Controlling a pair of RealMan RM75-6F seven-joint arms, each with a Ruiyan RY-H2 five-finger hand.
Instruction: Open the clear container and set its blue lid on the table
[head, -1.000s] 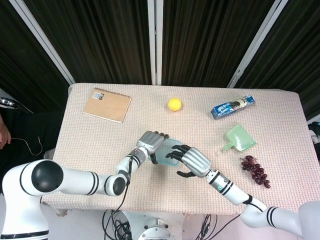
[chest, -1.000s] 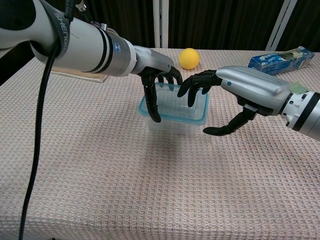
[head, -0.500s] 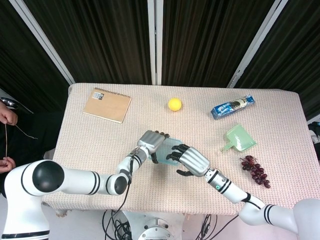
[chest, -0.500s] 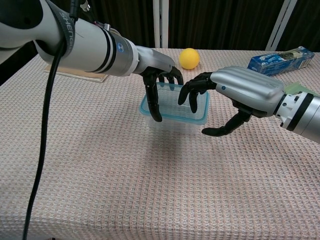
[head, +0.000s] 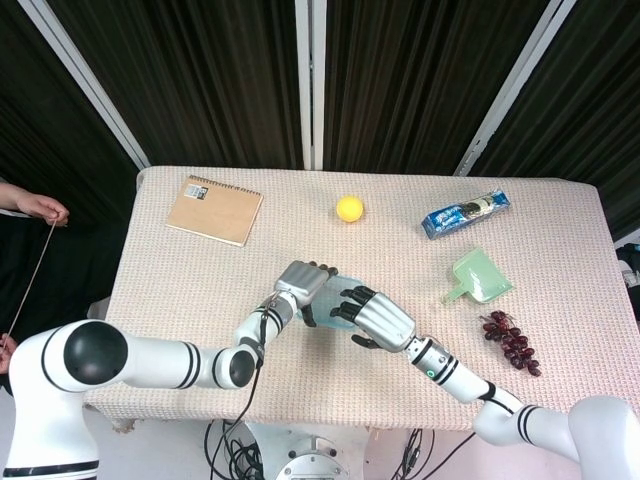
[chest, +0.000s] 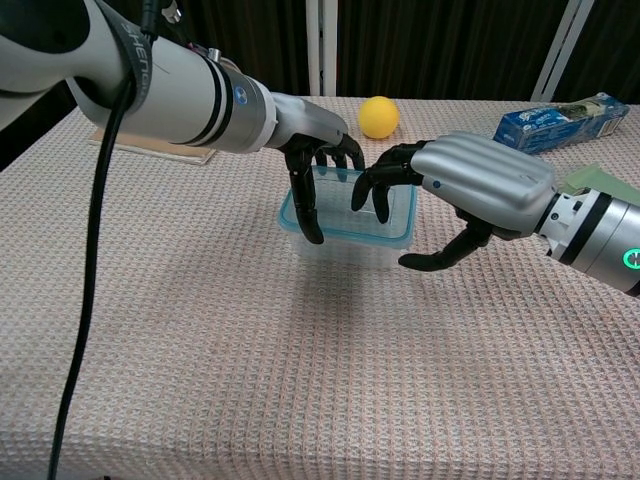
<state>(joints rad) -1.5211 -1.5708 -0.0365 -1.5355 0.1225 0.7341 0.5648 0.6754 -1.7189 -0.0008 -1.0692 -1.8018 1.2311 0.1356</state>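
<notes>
container (chest: 349, 232) walls faint | blue lid (chest: 340, 237) half-hidden by left hand (chest: 312, 140), right hand (chest: 470, 185)

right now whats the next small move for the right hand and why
Probably close the right hand on the near right edge of the blue lid and peel it upward. Its fingers reach over the lid, thumb apart, gripping nothing, while the left hand steadies the clear container and the lid looks seated.

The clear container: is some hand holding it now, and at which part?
The left hand grips the clear container at its left end. The right hand has fingers over the blue lid; a grip cannot be told.
</notes>
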